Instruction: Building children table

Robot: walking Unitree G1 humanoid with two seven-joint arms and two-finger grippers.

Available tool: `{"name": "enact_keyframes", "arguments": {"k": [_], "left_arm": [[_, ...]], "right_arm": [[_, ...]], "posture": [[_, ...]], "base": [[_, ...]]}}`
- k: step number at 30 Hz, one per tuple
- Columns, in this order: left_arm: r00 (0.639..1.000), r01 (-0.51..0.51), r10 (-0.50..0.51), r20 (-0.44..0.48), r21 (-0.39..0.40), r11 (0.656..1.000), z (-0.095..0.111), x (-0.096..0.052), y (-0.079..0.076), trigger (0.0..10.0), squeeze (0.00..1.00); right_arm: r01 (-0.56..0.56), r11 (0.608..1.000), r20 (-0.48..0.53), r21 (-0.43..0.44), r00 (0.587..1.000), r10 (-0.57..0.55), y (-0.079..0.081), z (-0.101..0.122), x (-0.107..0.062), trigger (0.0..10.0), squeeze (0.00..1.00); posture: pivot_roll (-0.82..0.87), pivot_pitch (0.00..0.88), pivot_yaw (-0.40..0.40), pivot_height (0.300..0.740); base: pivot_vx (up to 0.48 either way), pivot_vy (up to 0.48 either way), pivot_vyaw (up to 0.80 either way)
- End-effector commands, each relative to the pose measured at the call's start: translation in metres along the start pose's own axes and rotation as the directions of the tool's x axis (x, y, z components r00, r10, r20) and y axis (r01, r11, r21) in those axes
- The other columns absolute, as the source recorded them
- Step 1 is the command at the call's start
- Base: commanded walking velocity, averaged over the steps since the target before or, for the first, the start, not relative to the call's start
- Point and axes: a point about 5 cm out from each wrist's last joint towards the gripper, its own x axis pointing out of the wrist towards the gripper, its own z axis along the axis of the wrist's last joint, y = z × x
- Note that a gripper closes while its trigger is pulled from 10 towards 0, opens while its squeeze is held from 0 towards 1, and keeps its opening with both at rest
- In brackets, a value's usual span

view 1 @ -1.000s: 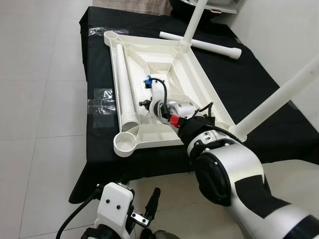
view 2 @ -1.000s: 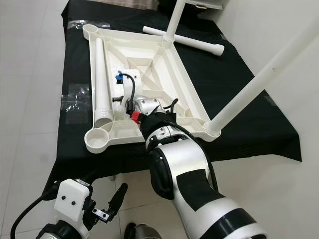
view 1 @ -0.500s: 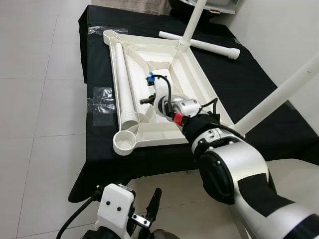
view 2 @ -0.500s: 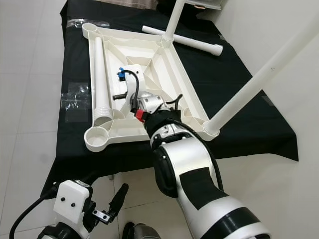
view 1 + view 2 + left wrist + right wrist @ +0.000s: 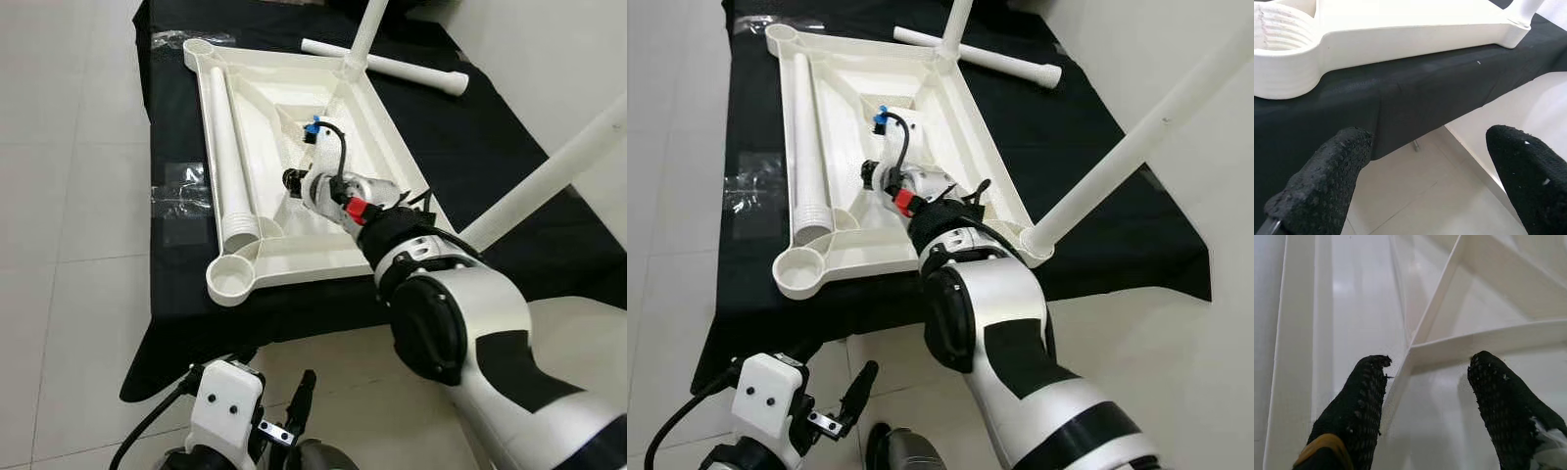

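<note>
White tabletop [image 5: 294,117] lies upside down on the black-draped bench [image 5: 470,147], ribs up, so the leg sockets face upward for fitting. Two legs already stand in sockets: one at the far corner [image 5: 364,34], one at the near right corner [image 5: 549,181]. A loose leg [image 5: 227,147] lies inside the top along its left rim, threaded end by the empty near-left socket [image 5: 233,279]. Another loose leg [image 5: 387,67] lies on the bench beyond the far corner. Plastic wrap [image 5: 181,191] sits on the cloth left of the top.

Right gripper [image 5: 1427,377] reaches into the underside, fingers [image 5: 1359,396] spread apart, nothing between them, hovering over a rib junction near the middle; the loose leg is off to its left, not touched.

Left gripper [image 5: 1425,166] hangs low in front of the bench edge, fingers apart, idle, holding nothing
</note>
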Motion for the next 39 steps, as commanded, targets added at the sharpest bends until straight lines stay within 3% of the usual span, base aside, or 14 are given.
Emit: {"name": "enact_keyframes", "arguments": {"k": [1, 5, 11, 12, 13, 20, 21, 25, 30, 31, 35, 38, 39], "left_arm": [[1.000, 0.011, -0.011, -0.020, -0.024, 1.000, -0.002, -0.002, -0.005, 10.0, 0.00], [1.000, 0.006, -0.007, -0.023, -0.027, 1.000, -0.002, -0.002, -0.005, 10.0, 0.00], [1.000, 0.008, -0.008, -0.025, -0.029, 1.000, -0.003, -0.001, -0.004, 10.0, 0.00], [1.000, 0.008, -0.008, -0.024, -0.030, 1.000, -0.003, -0.001, -0.004, 10.0, 0.00], [1.000, 0.008, -0.009, -0.023, -0.031, 0.999, -0.003, -0.001, -0.005, 10.0, 0.00], [1.000, 0.004, -0.005, -0.022, -0.031, 1.000, -0.003, -0.001, -0.005, 10.0, 0.00], [1.000, 0.000, -0.001, -0.021, -0.029, 1.000, -0.002, -0.001, -0.005, 10.0, 0.00], [1.000, -0.001, 0.000, -0.019, -0.030, 1.000, -0.002, -0.001, -0.005, 10.0, 0.00], [1.000, -0.001, 0.001, -0.018, -0.032, 0.999, -0.002, 0.000, -0.005, 10.0, 0.00], [1.000, -0.001, 0.001, -0.019, -0.030, 1.000, -0.002, 0.001, -0.004, 10.0, 0.00], [1.000, -0.002, 0.001, -0.018, -0.030, 1.000, -0.002, 0.001, -0.004, 10.0, 0.00], [1.000, -0.004, 0.003, -0.019, -0.027, 1.000, -0.002, 0.001, -0.003, 10.0, 0.00], [1.000, -0.004, 0.003, -0.019, -0.027, 1.000, -0.002, 0.001, -0.003, 10.0, 0.00]], "right_arm": [[-0.018, 1.000, -0.073, 0.023, 0.997, 0.020, 0.004, -0.012, 0.001, 10.0, 0.00], [-0.039, 0.996, -0.102, 0.075, 0.994, 0.046, 0.012, -0.012, -0.001, 10.0, 0.00], [0.000, 1.000, -0.127, -0.015, 0.992, -0.001, 0.010, -0.020, 0.000, 10.0, 0.00], [0.024, 0.998, -0.123, -0.054, 0.992, -0.031, 0.006, -0.024, 0.002, 2.7, 0.00], [0.041, 0.994, -0.115, -0.097, 0.992, -0.052, 0.004, -0.026, 0.003, 0.0, 0.00], [0.046, 0.989, -0.133, -0.139, 0.989, -0.065, 0.000, -0.034, 0.005, 0.0, 0.00], [0.040, 0.980, -0.129, -0.196, 0.989, -0.066, -0.002, -0.036, 0.005, 0.0, 0.00], [0.043, 0.973, -0.126, -0.229, 0.989, -0.073, -0.005, -0.036, 0.006, 0.0, 0.00], [0.000, 0.936, -0.145, -0.352, 0.988, -0.055, -0.017, -0.042, 0.008, 0.0, 0.00], [-0.027, 0.898, -0.146, -0.440, 0.988, -0.041, -0.023, -0.044, 0.009, 0.0, 0.00], [-0.053, 0.859, -0.159, -0.509, 0.987, -0.033, -0.029, -0.046, 0.010, 0.0, 0.00], [-0.160, 0.768, -0.232, -0.620, 0.973, 0.015, -0.041, -0.051, 0.011, 0.0, 0.00], [-0.160, 0.768, -0.232, -0.620, 0.973, 0.015, -0.041, -0.051, 0.011, 0.0, 0.00]], "posture": [[0.04, 0.255, -0.278, 0.740], [0.04, 0.259, -0.276, 0.740], [0.02, 0.257, -0.275, 0.740], [0.02, 0.258, -0.277, 0.740], [0.02, 0.258, -0.277, 0.740], [0.02, 0.265, -0.279, 0.740], [0.01, 0.263, -0.283, 0.740], [0.01, 0.267, -0.281, 0.740], [0.00, 0.268, -0.280, 0.740], [0.00, 0.266, -0.276, 0.740], [0.01, 0.264, -0.279, 0.740], [0.01, 0.260, -0.276, 0.740], [0.01, 0.260, -0.276, 0.740]], "base": [[0.000, 0.000, 0.00], [0.000, 0.000, 0.00], [0.000, 0.000, 0.00], [0.000, 0.000, 0.00], [0.000, 0.000, 0.00], [0.000, 0.000, 0.00], [0.000, 0.000, 0.00], [0.000, 0.000, 0.00], [0.000, 0.000, 0.00], [0.000, 0.000, 0.00], [0.000, 0.000, 0.00], [0.000, 0.000, 0.00], [0.000, 0.000, 0.00]]}}
